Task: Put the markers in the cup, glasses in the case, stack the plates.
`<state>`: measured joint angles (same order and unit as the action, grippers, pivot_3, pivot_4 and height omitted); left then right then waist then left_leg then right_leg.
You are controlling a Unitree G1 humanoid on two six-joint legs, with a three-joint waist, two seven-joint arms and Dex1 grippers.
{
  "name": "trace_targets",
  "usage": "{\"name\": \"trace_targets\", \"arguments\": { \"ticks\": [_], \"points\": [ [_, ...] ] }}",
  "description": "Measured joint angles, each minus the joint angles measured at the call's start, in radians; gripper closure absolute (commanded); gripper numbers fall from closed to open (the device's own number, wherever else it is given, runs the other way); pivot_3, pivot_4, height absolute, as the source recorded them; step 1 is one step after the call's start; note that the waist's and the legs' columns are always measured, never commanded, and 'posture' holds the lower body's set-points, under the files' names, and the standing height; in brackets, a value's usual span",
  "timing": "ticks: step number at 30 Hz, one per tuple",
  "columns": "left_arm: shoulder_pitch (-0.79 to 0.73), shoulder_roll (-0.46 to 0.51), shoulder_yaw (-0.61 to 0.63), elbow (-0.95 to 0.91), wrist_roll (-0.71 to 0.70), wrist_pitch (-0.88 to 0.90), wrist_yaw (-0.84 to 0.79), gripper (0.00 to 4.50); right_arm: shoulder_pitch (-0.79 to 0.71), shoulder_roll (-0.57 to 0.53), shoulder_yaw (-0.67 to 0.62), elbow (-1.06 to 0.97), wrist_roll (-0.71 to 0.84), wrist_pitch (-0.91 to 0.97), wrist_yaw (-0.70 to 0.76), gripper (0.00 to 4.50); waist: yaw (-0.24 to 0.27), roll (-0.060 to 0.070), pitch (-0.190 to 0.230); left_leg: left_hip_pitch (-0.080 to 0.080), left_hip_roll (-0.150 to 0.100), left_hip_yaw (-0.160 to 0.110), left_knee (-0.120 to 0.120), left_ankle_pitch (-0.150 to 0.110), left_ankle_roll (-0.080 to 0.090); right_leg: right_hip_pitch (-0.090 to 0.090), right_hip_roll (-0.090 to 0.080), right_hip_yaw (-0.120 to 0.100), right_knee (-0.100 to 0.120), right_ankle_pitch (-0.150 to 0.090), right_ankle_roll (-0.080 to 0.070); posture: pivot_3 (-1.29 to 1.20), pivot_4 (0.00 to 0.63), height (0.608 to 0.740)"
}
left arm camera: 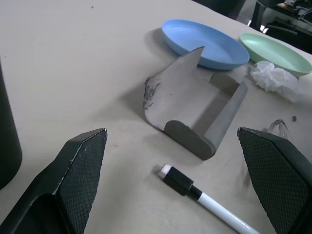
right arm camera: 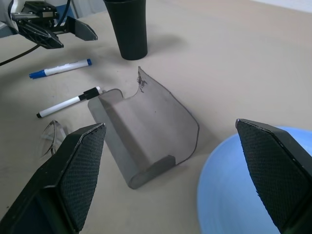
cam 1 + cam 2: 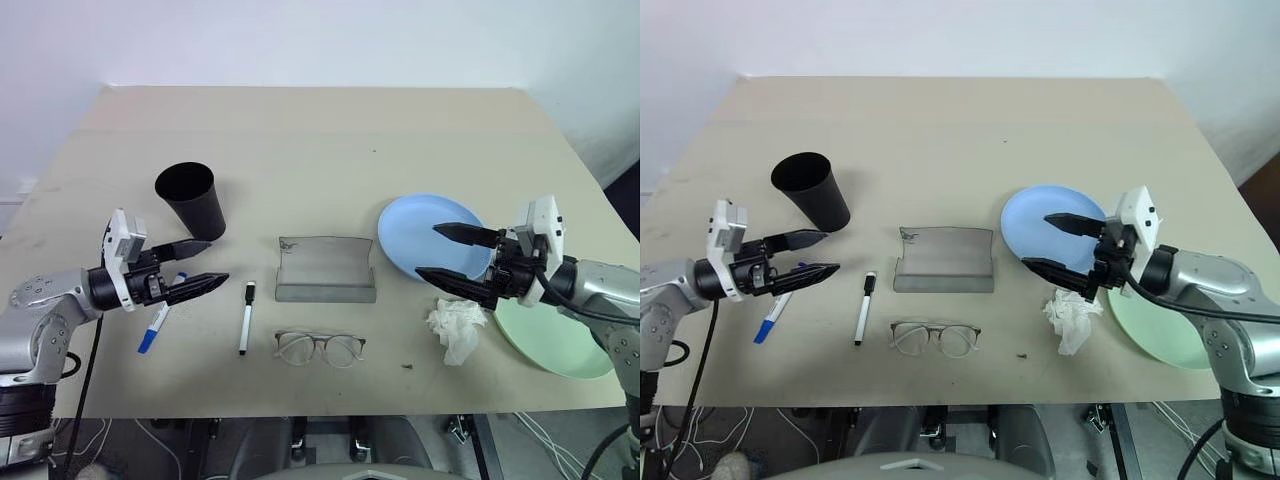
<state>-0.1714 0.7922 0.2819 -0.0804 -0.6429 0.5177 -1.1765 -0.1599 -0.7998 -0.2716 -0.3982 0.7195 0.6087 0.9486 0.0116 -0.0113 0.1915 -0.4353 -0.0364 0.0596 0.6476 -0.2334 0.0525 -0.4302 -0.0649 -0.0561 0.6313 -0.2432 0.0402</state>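
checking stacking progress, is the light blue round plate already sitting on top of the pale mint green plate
No, the light blue round plate lies flat on the beige table beside the pale mint green plate, their rims close but neither plate stacked on the other.

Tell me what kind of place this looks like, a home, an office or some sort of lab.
Probably a lab or test room, not a home. A plain beige table stands against a bare white wall, cables trail on the floor below it, and a cup, plates and markers are laid out like test props.
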Motion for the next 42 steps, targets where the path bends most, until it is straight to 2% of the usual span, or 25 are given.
{"name": "trace_targets", "arguments": {
  "ticks": [6,14,26,33,42],
  "points": [
    [-0.004,-0.019,-0.038,-0.021,-0.001,0.001,0.008,0.01,-0.010,0.015,0.021,0.013,-0.008,-0.020,-0.001,0.00,0.000,0.000,0.000,0.000,0.000,0.000,0.000,0.000,0.000,0.000,0.000,0.000,0.000,0.000,0.000,0.00,0.150,0.740],
    [-0.085,-0.030,-0.077,0.001,0.002,-0.005,-0.008,0.01,-0.002,0.008,0.019,0.012,-0.020,-0.012,-0.032,0.00,0.000,0.000,0.000,0.000,0.000,0.000,0.001,0.000,0.000,0.001,0.000,0.000,0.000,0.000,0.000,0.00,0.150,0.740],
    [-0.187,-0.133,-0.215,0.020,0.044,-0.029,0.003,0.01,0.084,-0.103,-0.138,0.026,-0.012,0.084,-0.093,0.00,0.000,0.001,-0.001,0.000,0.000,0.000,0.002,0.000,0.000,0.001,0.000,0.000,0.001,0.001,0.001,0.00,0.150,0.740],
    [-0.200,-0.147,-0.236,-0.007,0.045,-0.024,0.011,0.01,0.102,-0.170,-0.260,0.179,-0.039,0.143,-0.125,0.00,0.001,0.002,-0.001,0.001,0.000,0.000,0.003,0.001,0.002,0.002,0.000,0.000,0.001,0.001,0.001,0.00,0.150,0.740],
    [-0.210,-0.183,-0.276,-0.006,0.084,-0.077,0.017,0.01,0.193,-0.202,-0.343,0.423,-0.120,0.206,-0.155,0.00,-0.001,0.006,-0.004,0.001,0.000,0.000,0.004,0.002,0.004,0.003,0.000,0.000,0.001,0.001,0.002,0.00,0.150,0.740]
  ]
}}
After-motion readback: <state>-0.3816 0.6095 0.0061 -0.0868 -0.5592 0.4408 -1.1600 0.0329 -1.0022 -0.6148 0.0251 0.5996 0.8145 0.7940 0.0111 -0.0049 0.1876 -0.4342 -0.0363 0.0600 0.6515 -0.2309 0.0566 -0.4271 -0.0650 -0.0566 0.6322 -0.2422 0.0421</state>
